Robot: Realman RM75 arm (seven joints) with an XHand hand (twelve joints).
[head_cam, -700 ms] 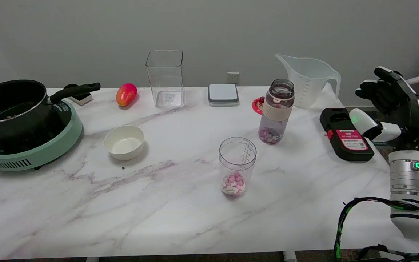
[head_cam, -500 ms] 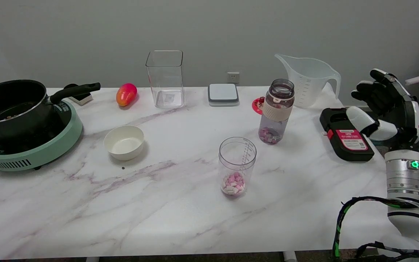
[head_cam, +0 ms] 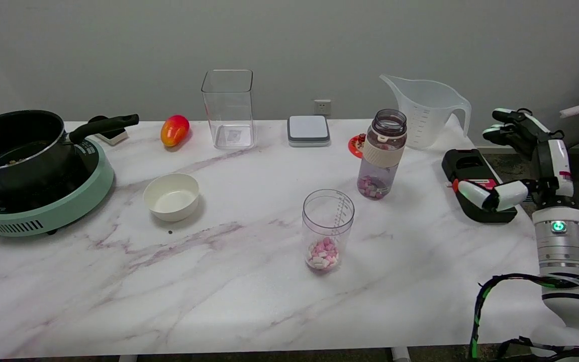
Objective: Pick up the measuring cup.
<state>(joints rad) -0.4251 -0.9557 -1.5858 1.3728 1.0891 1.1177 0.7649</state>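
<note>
Measuring cup (head_cam: 427, 111) upright at table's far edge, right hand (head_cam: 525, 161) nearby, fingers (head_cam: 505, 128) spread, empty.

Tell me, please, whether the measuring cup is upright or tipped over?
Upright: the measuring cup stands on its base at the table's far right, mouth up, apparently empty.
</note>
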